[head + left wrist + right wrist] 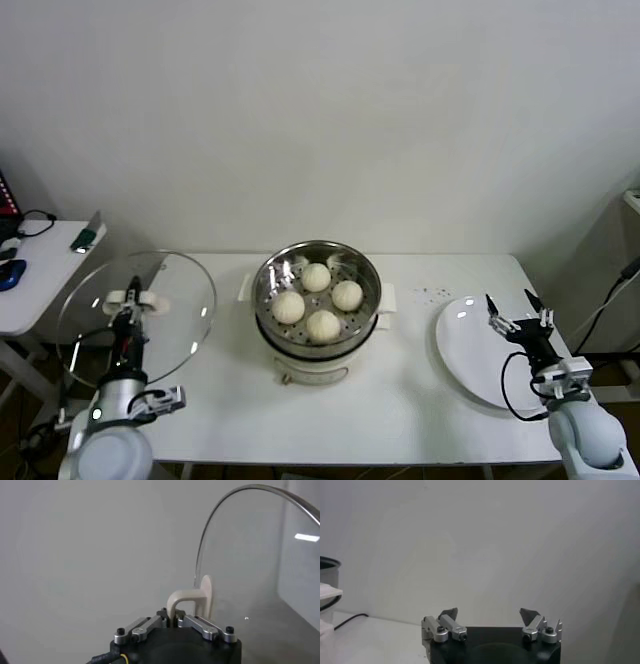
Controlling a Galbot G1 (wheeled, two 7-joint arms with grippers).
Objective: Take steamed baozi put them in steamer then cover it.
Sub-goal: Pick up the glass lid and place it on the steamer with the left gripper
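The left gripper (127, 312) is clamping the cover (137, 305) by its handle, seemingly lifted, at nine o'clock of the steamer (318, 305), which is holding four baozi (318, 298). The right gripper (519, 322) is hovering wide over the plate (470, 350) at three o'clock.

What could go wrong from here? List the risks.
1. The left gripper holds the glass lid only by its thin handle, with the lid tilted up; it could swing or slip.
2. The four buns sit in the middle of the steamer; a badly centred lid could land crooked.
3. The plate sits near the table edge beside the open right gripper.
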